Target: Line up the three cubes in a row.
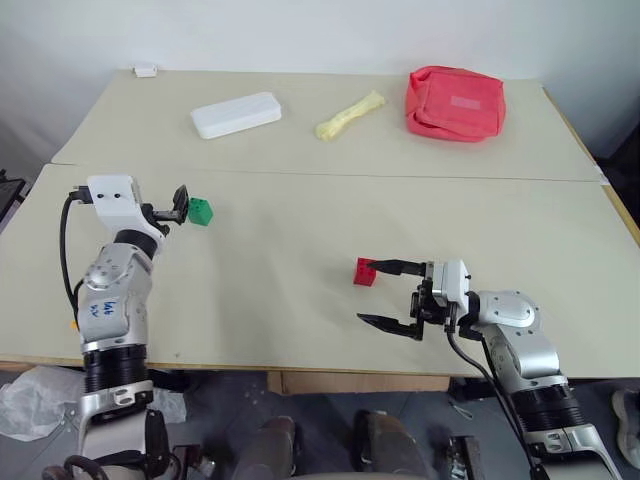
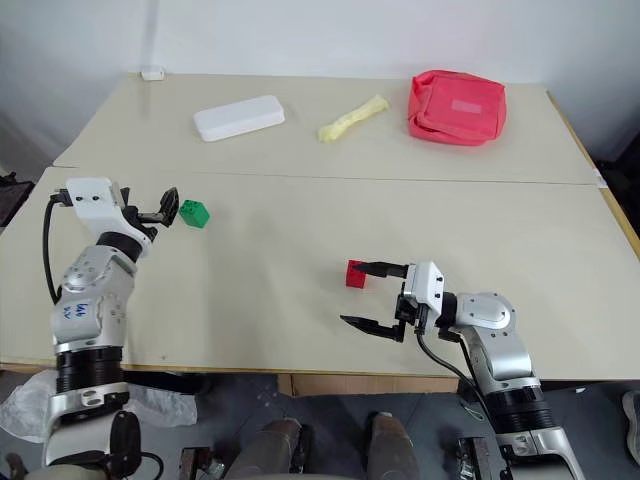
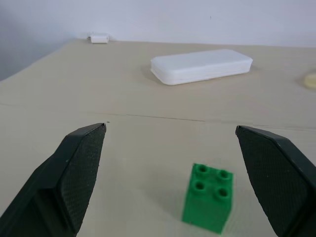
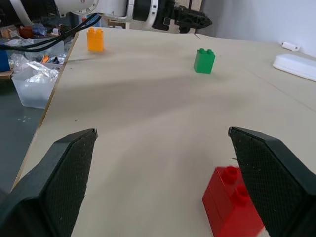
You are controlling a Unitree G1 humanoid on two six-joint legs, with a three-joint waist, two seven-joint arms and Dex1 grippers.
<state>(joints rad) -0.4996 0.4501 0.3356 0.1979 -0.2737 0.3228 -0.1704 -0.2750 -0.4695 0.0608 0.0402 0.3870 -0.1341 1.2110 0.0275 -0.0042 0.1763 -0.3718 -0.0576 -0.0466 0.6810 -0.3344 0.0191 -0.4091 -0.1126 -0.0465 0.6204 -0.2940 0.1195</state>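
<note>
Left gripper (image 3: 170, 182) spread wide and gripping nothing, levelled at the green cube (image 3: 207, 205), which stands upright on the table (image 1: 300, 215) just past the fingertips and slightly off-centre toward one pad. Right gripper (image 1: 392, 296) likewise parted and unloaded, with the red cube (image 1: 365, 272) touching or just beside its far finger — contact not resolvable. Orange-yellow cube (image 4: 95, 39) noted near the table's left edge, beside the left arm, well apart from the other two. White case (image 1: 236, 114), pale yellow object (image 1: 350, 114) and pinkish-red pouch (image 1: 455, 103) lying on the far half, away from the work. No row formed yet; all three cubes widely scattered. Risks judged from this layout: green cube off-centre between the pads, so a closing stroke likely to shove or spin it rather than seat it; red cube at the inner side of a finger, liable to be nudged or toppled by any sideways sweep; orange-yellow cube close to the edge — a careless brush from the left arm could send it off the table.
</note>
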